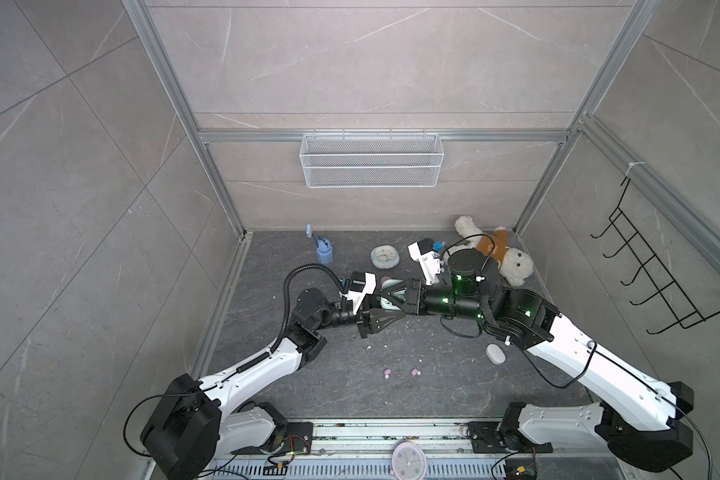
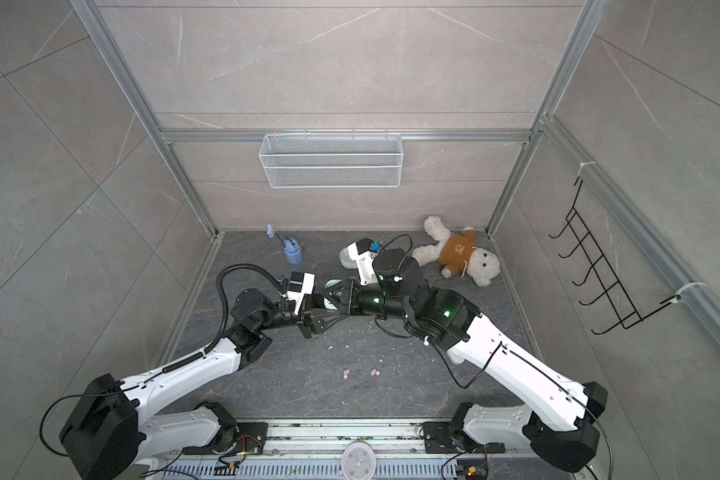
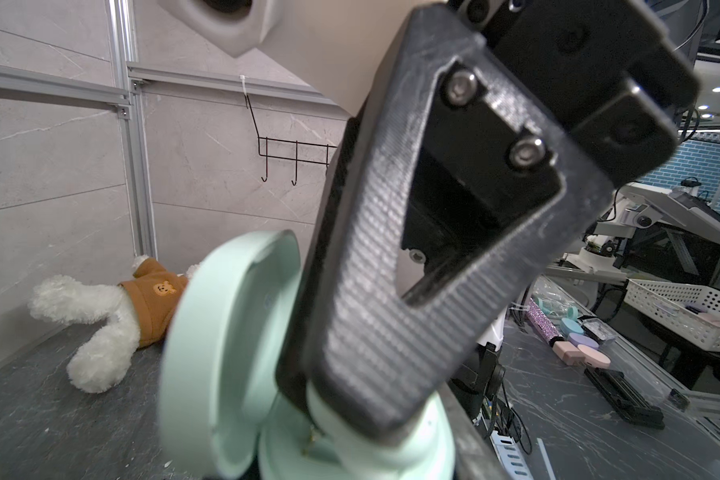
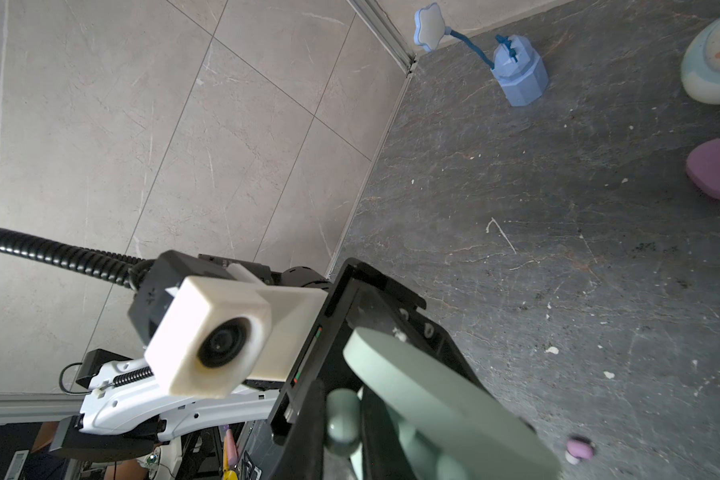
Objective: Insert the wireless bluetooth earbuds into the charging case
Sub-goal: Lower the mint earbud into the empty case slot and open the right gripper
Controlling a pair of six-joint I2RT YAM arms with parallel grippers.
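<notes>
Currently we log: mint charging case [image 3: 225, 353], open, clamped in left gripper [image 1: 400, 314]; right gripper [image 3: 362, 419] closed on mint earbud [image 4: 341, 419], apparently seating it; pink earbuds [image 1: 387, 372] loose at six o'clock, unplaced.

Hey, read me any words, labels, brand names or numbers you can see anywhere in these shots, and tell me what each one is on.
No text can be read anywhere.
pale green clock: dial marks too small and blurred to read.
pink clock: numerals too small to read.
teddy's brown sweater: a bear-face emblem only, no letters.
</notes>
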